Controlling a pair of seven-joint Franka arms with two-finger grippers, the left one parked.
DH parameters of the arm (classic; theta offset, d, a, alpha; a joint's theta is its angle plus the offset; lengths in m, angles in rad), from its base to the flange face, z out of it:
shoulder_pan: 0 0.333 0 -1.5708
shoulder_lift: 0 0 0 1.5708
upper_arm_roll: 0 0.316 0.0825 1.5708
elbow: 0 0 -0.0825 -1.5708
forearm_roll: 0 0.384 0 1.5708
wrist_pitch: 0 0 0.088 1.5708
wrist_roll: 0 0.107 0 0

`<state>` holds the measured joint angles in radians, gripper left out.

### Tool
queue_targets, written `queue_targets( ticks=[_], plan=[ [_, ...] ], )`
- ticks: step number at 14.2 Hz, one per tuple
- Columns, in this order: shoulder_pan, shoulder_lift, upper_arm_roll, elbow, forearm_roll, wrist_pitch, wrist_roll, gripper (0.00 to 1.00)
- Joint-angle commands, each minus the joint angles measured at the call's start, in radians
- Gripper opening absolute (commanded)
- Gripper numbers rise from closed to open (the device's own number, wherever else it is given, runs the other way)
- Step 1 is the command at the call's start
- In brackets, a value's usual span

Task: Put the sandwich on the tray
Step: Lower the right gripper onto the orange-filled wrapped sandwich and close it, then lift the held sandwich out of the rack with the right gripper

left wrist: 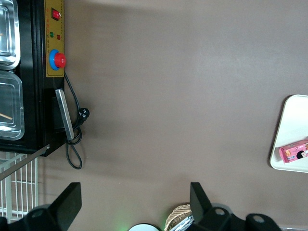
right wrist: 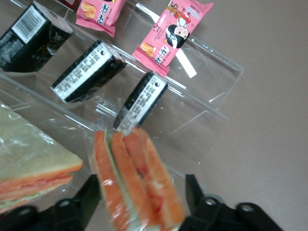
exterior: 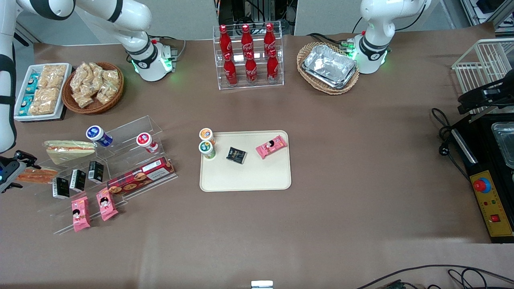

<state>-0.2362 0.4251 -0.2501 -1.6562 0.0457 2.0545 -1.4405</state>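
The sandwich (exterior: 40,174), a clear-wrapped wedge with thick orange layers, is at the working arm's end of the clear acrylic shelf (exterior: 132,132). My right gripper (exterior: 23,174) is around it at the table's edge. In the right wrist view the sandwich (right wrist: 137,185) stands edge-on between the two black fingers (right wrist: 91,197), which stand open on both sides of it; the gripper (right wrist: 142,195) is not yet shut on it. The cream tray (exterior: 245,176) lies mid-table, toward the parked arm from the shelf, and its corner shows in the left wrist view (left wrist: 288,125).
A paler sandwich (exterior: 68,149) lies beside the orange one, farther from the front camera. Black packs (exterior: 78,180), pink packs (exterior: 92,208) and a cookie box (exterior: 140,176) sit on the shelf. The tray holds two cups (exterior: 207,144), a black pack (exterior: 236,155) and a pink pack (exterior: 271,146).
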Motion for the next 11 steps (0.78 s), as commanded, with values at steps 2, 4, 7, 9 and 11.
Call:
queue_targets(
  ticks=[2,4,7,9,11],
  plan=[
    [-0.044,-0.006,0.003,-0.005,0.083,0.004,-0.011,0.09],
    [-0.049,-0.017,0.002,0.007,0.104,0.006,-0.003,0.02],
    [-0.066,-0.066,-0.005,0.018,0.143,0.003,0.154,0.0],
    [-0.063,-0.104,-0.005,0.029,0.143,0.003,0.311,0.0],
    [-0.054,-0.137,-0.003,0.05,0.137,-0.032,0.479,0.0]
  ],
)
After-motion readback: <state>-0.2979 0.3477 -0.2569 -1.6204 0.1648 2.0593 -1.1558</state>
